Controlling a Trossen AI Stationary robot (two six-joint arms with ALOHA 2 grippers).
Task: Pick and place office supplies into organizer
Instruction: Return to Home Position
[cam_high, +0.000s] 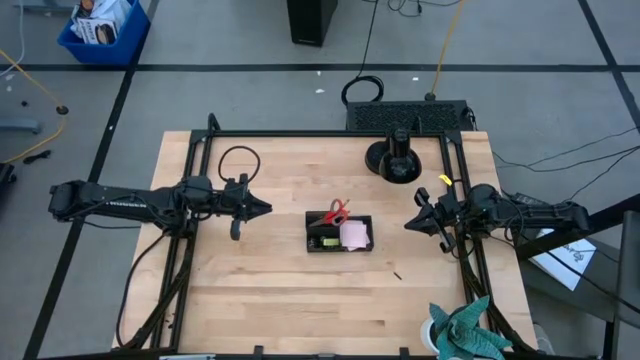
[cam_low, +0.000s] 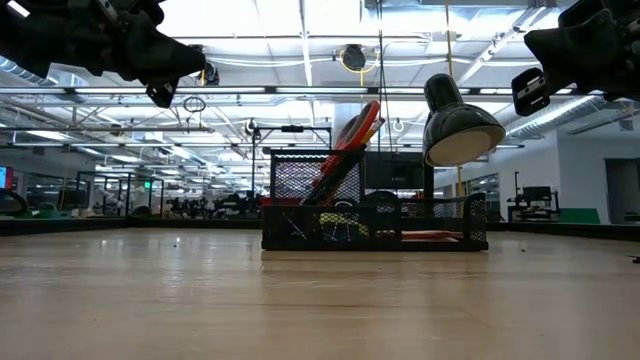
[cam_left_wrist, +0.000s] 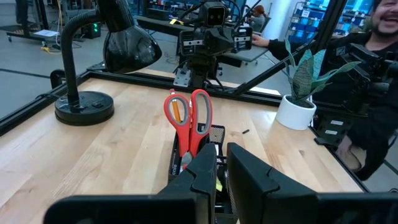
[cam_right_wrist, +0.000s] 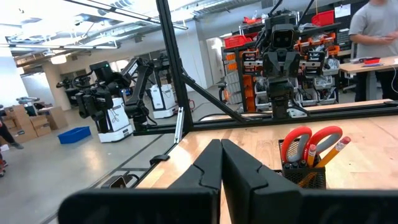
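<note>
Left end effector (cam_high: 266, 209) and right end effector (cam_high: 408, 224) are matte black (angular, blocky).

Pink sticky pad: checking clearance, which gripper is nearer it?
Right. The right gripper hangs off the end of the organizer holding the pink sticky pad; the left gripper, off the opposite end.
</note>
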